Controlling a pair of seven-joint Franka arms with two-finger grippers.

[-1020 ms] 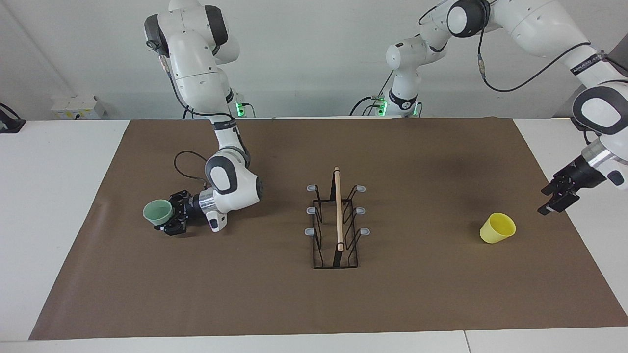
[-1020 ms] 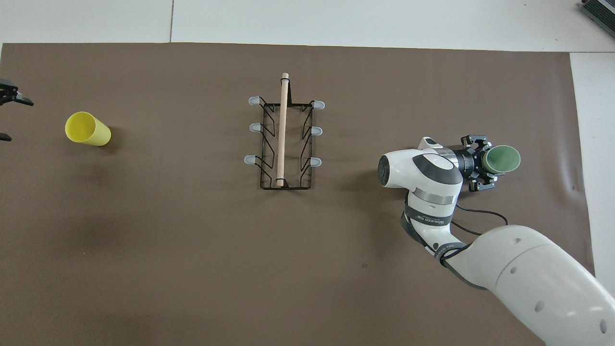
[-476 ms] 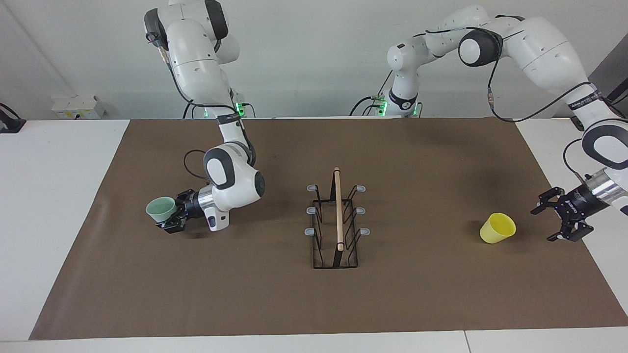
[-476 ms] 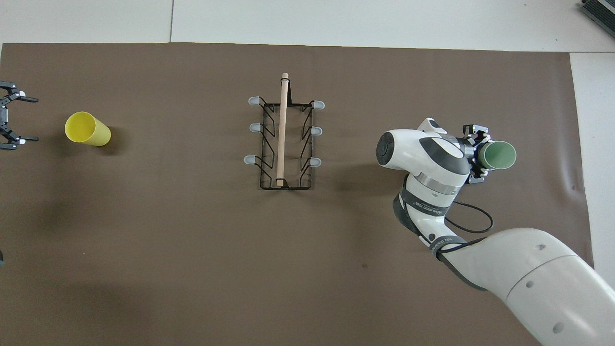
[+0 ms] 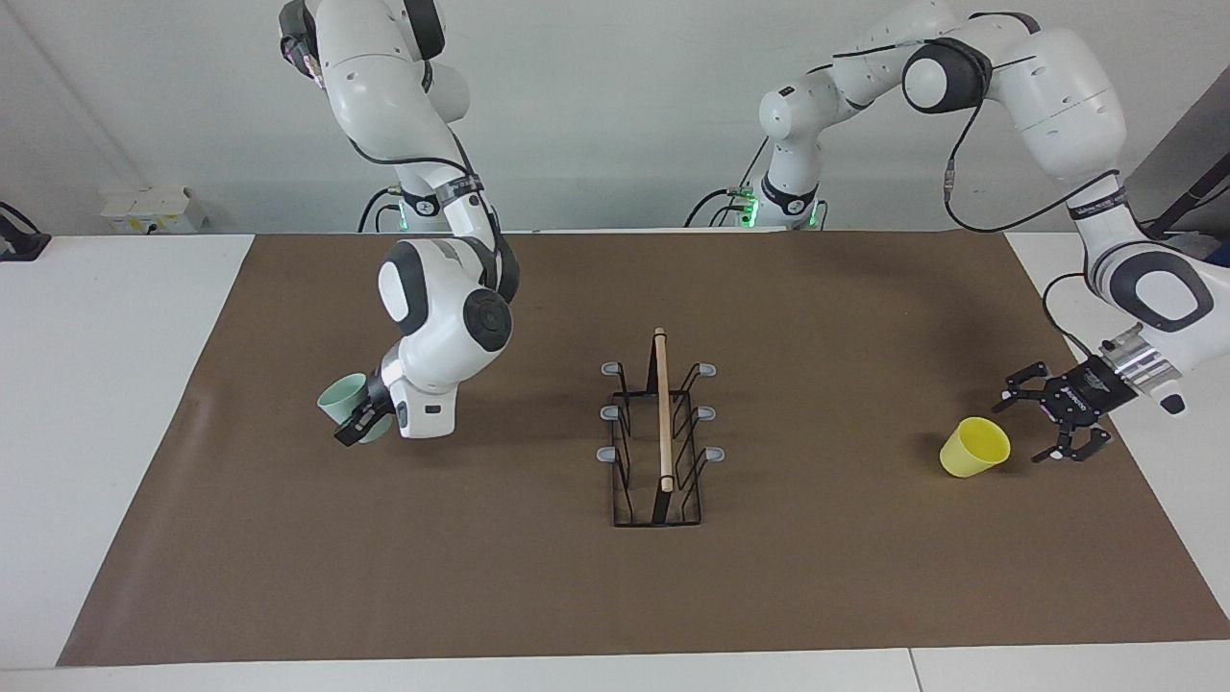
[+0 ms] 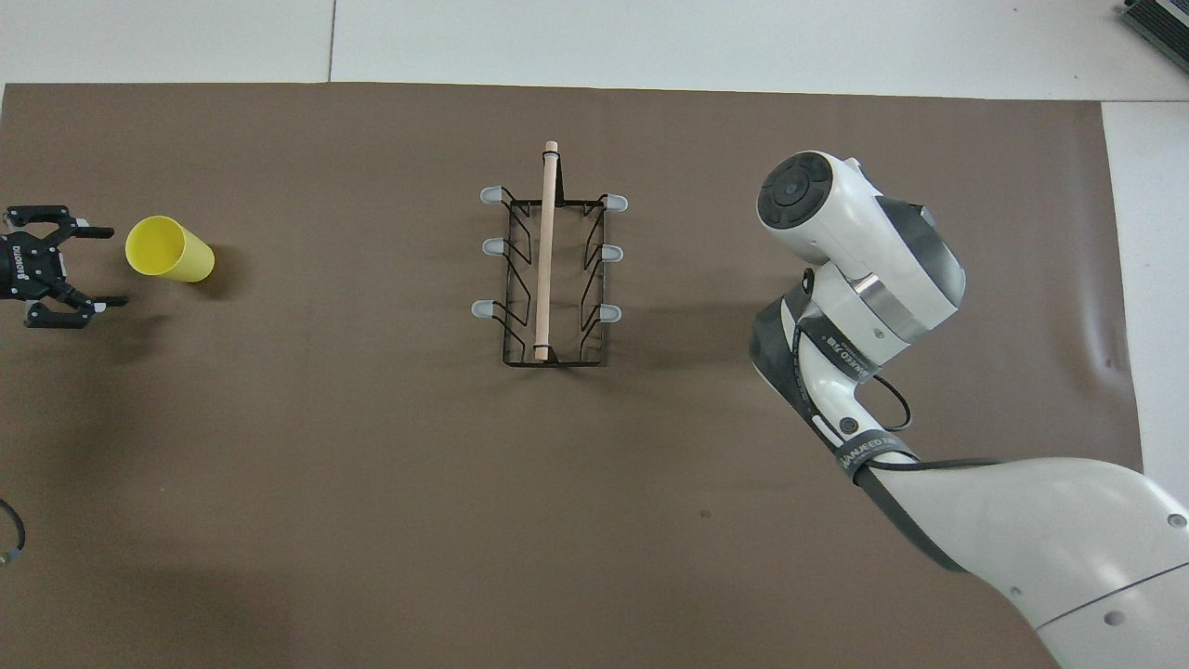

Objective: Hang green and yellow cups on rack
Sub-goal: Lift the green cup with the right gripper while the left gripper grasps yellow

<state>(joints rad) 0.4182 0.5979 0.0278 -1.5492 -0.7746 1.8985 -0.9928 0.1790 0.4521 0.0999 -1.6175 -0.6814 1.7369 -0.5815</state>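
Two cups: one gripped, one standing on table
right gripper (image 5: 357,420): clamped on green cup (image 5: 340,399), raised
left gripper (image 5: 1054,425): fingers spread, just beside yellow cup (image 5: 974,447)
rack (image 5: 658,437): mid-table

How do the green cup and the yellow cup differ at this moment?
The green cup is held off the mat in the right hand; the yellow cup stands upright on the mat, ungripped, with the open left hand beside it. One is pale mint, the other bright yellow. Both are handleless and tapered; neither is on the rack.
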